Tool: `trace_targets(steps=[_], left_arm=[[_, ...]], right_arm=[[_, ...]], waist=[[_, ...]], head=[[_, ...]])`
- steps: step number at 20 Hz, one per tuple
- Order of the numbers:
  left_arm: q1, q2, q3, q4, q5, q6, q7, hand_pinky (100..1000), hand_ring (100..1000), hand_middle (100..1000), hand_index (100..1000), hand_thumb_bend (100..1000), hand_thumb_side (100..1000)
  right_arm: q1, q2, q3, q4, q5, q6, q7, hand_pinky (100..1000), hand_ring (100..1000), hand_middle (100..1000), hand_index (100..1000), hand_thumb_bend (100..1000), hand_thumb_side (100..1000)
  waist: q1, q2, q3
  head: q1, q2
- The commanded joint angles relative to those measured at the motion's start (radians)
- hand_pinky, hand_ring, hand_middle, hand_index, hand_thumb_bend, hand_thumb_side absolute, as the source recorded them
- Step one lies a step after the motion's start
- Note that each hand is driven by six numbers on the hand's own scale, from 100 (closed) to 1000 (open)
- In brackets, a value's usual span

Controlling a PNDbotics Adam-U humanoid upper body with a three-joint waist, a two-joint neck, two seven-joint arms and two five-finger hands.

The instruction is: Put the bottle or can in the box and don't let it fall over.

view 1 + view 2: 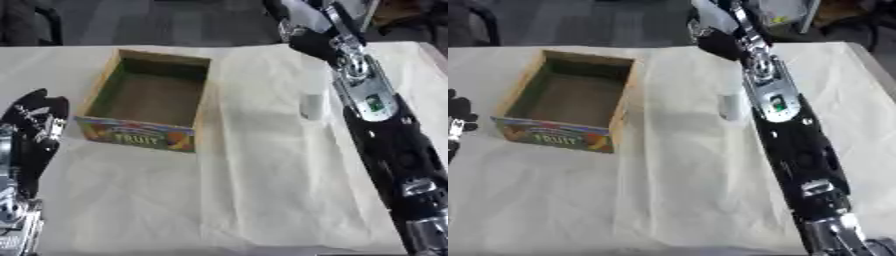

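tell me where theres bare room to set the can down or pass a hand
Free: inside the box, which looks empty; the cloth in front of it; the strip between box and can. Crowded: the right side, where the right arm runs beside the can.

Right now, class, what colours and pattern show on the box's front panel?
The box front panel is blue with colourful fruit pictures and the yellow word FRUIT, clearest in the left eye view.

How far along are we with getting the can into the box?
The can is grasped and lifted, but the box holds nothing. The silver can hangs above the cloth, held in the right hand. The left robot hand idles open. Only placing remains.
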Motion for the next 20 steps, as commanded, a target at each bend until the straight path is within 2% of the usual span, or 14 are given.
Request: trace_targets(steps=[1, 6, 12, 20], left_arm=[[-0.017, 0.004, -0.001, -0.017, 0.003, -0.002, -0.004, 650, 626, 678, 815, 555, 606], [-0.034, -0.001, -0.009, -0.019, 0.005, -0.003, -0.011, 650, 626, 678, 815, 554, 607], [-0.065, -0.007, -0.026, -0.023, 0.011, -0.004, -0.028, 650, 625, 678, 815, 557, 606], [-0.111, -0.014, -0.061, -0.024, 0.025, -0.003, -0.063, 651, 624, 677, 815, 562, 605]], right_arm=[[-0.052, -0.024, 0.007, -0.014, -0.02, -0.001, 0.011, 766, 850, 367, 456, 100, 256], [-0.114, -0.014, 0.009, 0.011, -0.06, 0.013, 0.023, 761, 847, 359, 450, 100, 278], [-0.183, 0.02, 0.007, 0.032, -0.091, 0.036, 0.025, 761, 845, 355, 447, 100, 299], [-0.245, 0.091, -0.008, 0.079, -0.084, 0.055, 0.012, 766, 848, 352, 446, 100, 337]], waist=[[0.002, -0.01, 0.006], [0.006, 0.001, 0.039], [0.013, 0.022, 0.11], [0.018, 0.051, 0.213]], head=[[-0.014, -0.014], [-0.06, -0.043], [-0.139, -0.09], [-0.224, -0.121]])
